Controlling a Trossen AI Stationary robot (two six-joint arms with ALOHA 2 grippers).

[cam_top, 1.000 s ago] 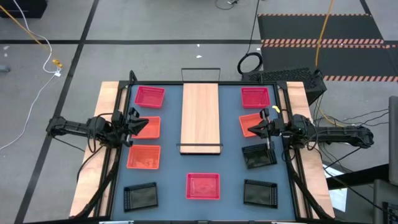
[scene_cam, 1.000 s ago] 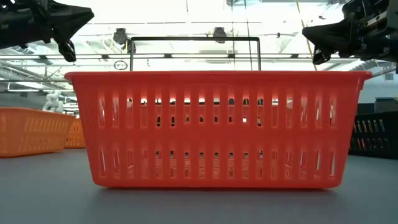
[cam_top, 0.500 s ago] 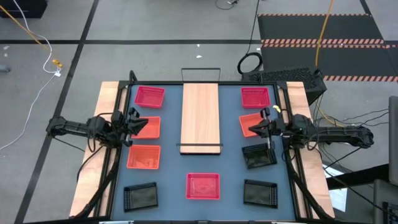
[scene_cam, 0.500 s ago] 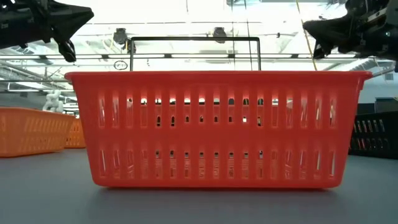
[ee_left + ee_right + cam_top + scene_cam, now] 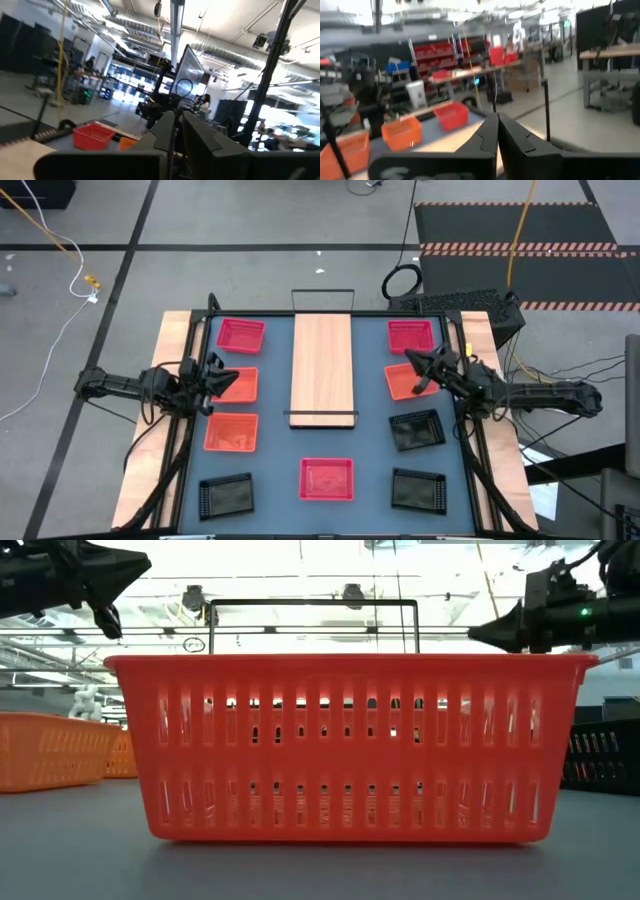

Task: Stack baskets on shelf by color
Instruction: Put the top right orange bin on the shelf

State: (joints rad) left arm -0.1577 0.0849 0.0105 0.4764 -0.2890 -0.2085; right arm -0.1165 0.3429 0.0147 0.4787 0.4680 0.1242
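**Clerk:** Count of baskets, left to right?

**Keeper:** Nine on the dark blue table (image 5: 372, 442). Left column: one pink-red basket (image 5: 240, 335), two orange baskets (image 5: 236, 384) (image 5: 231, 432), one black basket (image 5: 226, 495). Centre front: one pink-red basket (image 5: 327, 479). Right column: one pink-red (image 5: 411, 335), one orange (image 5: 403, 380), two black (image 5: 416, 430) (image 5: 418, 489). All are shallow rectangular plastic trays with slotted mesh sides.

**Clerk:** The shelf?

**Keeper:** One shelf (image 5: 322, 366), a long light-wood board with thin black wire frames at its ends, at the table's centre, bare of baskets.

**Clerk:** Grippers?

**Keeper:** Left gripper (image 5: 215, 378) hangs above the left orange basket, fingers pressed together, holding nothing. Right gripper (image 5: 412, 360) hangs above the right orange basket, fingers likewise pressed together. In the low view the front pink-red basket hides most of the table behind it.
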